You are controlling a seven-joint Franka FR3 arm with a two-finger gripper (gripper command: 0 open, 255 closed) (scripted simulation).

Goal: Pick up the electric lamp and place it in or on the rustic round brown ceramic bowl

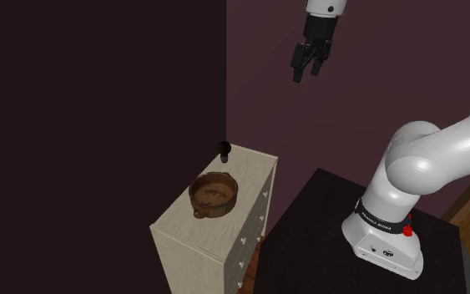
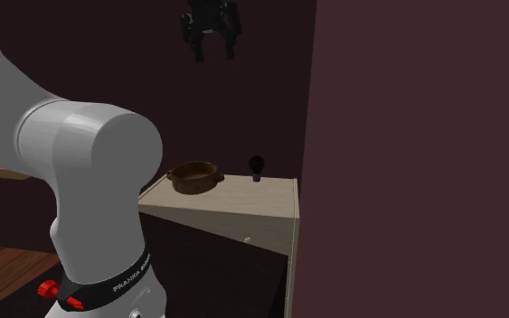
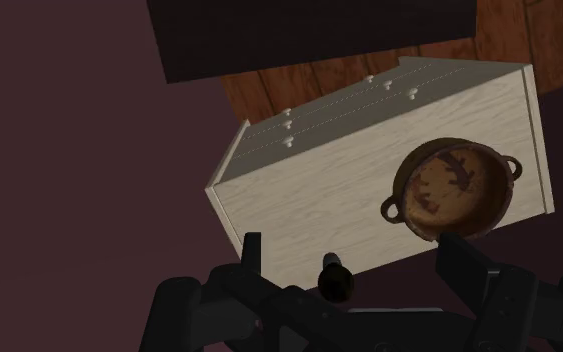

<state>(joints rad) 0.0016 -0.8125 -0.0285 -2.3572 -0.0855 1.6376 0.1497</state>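
A small dark lamp [image 1: 223, 150] stands at the far corner of a pale wooden dresser [image 1: 183, 219], near the dark wall. A round brown bowl [image 1: 214, 194] with two small handles sits on the dresser top, nearer the camera than the lamp. From the side, the lamp [image 2: 257, 166] stands to the right of the bowl [image 2: 194, 176]. My black gripper [image 1: 305, 68] hangs high above the dresser, open and holding nothing; it is also up high in the second exterior view [image 2: 213, 48]. Looking down from the hand, the lamp [image 3: 335, 279] shows between the fingers [image 3: 252, 252], with the bowl [image 3: 452, 190] off to one side.
The dresser [image 3: 309, 200] has small white drawer knobs on its front and stands on a wooden floor [image 3: 299, 85]. Dark maroon walls [image 1: 99, 100] close in behind and beside it. My stand is a dark box [image 1: 325, 234] next to the dresser.
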